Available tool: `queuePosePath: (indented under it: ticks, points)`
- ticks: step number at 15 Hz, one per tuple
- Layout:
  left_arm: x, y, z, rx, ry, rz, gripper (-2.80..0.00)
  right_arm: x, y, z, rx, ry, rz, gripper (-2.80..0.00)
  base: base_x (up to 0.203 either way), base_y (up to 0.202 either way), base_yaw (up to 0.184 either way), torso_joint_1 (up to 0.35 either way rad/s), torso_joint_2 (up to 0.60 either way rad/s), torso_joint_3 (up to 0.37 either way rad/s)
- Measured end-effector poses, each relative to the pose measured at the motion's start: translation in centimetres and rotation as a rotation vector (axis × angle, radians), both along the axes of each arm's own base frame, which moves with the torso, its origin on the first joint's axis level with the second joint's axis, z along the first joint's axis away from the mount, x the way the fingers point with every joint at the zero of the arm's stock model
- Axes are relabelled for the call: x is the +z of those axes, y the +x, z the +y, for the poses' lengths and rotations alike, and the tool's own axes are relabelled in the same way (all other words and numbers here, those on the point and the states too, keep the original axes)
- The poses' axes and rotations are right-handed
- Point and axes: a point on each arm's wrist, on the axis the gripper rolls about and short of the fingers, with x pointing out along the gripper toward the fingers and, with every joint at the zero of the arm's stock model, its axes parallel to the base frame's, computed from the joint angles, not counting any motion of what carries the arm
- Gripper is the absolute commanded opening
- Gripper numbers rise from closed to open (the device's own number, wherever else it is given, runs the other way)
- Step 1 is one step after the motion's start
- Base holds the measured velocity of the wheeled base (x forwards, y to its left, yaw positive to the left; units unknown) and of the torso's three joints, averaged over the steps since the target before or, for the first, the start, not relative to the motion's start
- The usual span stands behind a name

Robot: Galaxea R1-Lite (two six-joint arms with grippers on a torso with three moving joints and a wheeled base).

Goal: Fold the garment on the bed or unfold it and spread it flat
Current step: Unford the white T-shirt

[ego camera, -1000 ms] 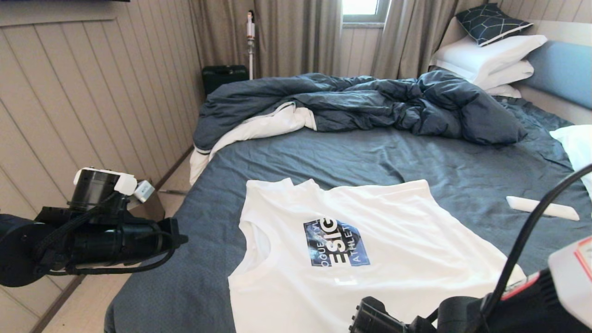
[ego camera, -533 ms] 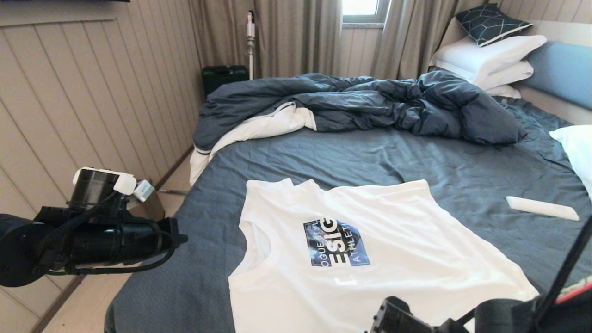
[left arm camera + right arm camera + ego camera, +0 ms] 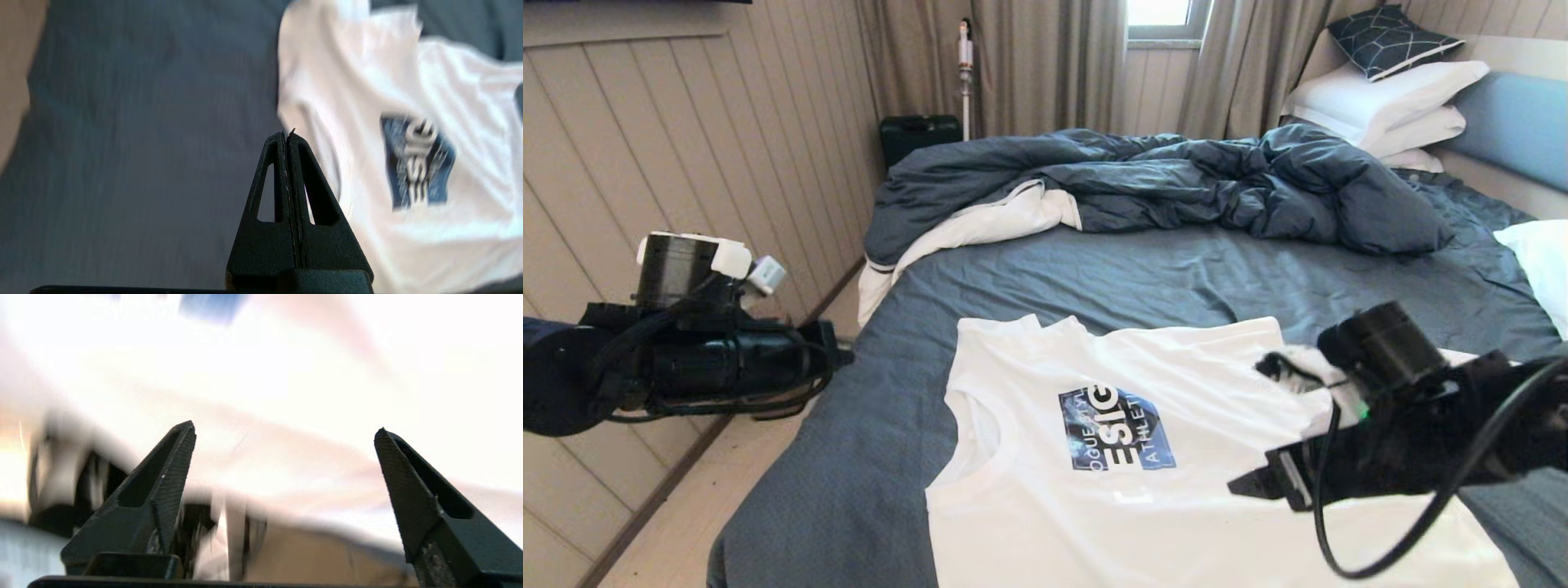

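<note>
Head view, our right pincer point(image 3: 1262, 486): it hangs over the right part of the white garment, above the cloth near its right edge.
Right pincer state: in the right wrist view the right pincer point(image 3: 284, 435) has its two fingers point(image 3: 171, 473) spread wide with nothing between them; bright white cloth shows beyond them, with brown floor and dark things past its edge.
Left pincer point(image 3: 837, 367): we hold it out at the left edge of the bed, over the floor strip beside the mattress, apart from the garment.
Left pincer state: in the left wrist view the left pincer point(image 3: 287, 136) is fully closed, its fingers pressed together and gripping nothing, pointing towards the dark sheet just beside the garment's sleeve edge.
Garment point(image 3: 1176, 433): a white T-shirt with a blue printed square on the chest, lying spread flat on the near part of the bed, collar towards our left.
Bed point(image 3: 1176, 269): dark blue-grey sheet under the shirt, wrinkled.
Duvet point(image 3: 1176, 180): rumpled in a heap across the far side.
Pillows point(image 3: 1388, 94): white, stacked at the far right against the light blue headboard point(image 3: 1515, 122).
</note>
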Motion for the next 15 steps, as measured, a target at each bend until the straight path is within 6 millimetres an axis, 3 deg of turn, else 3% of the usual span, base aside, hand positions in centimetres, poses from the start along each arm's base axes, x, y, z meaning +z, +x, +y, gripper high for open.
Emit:
queuePosePath:
  ticks: [4, 9, 10, 11, 15]
  points:
    - [1.8, 3.3, -0.5, -0.004, 0.001, -0.087, -2.8, 4.0, 4.3, -3.5, -0.162, 0.052, -0.155, 0.0, 0.0, 0.0, 0.0, 0.0, 0.0, 0.0]
    - [2.4, 6.4, -1.0, -0.004, -0.006, -0.135, -2.8, 5.1, 8.4, -4.9, -0.265, 0.108, -0.204, 0.0, 0.0, 0.0, 0.0, 0.0, 0.0, 0.0]
    - [2.5, 7.0, -0.9, 0.0, -0.007, -0.142, -2.8, 5.2, 9.1, -5.3, -0.286, 0.117, -0.213, -0.23, 0.0, 0.0, 0.0, 0.0, 0.0, 0.0]
    - [2.6, 7.5, -0.8, 0.006, -0.006, -0.147, -2.8, 5.4, 9.7, -5.7, -0.3, 0.121, -0.22, -2.8, 0.0, 0.0, 0.0, 0.0, 0.0, 0.0]
    - [3.1, 8.6, -0.7, -0.007, 0.009, -0.154, -2.8, 5.4, 11.0, -6.9, -0.322, 0.139, -0.247, -2.8, 0.0, 0.0, 0.0, 0.0, 0.0, 0.0]
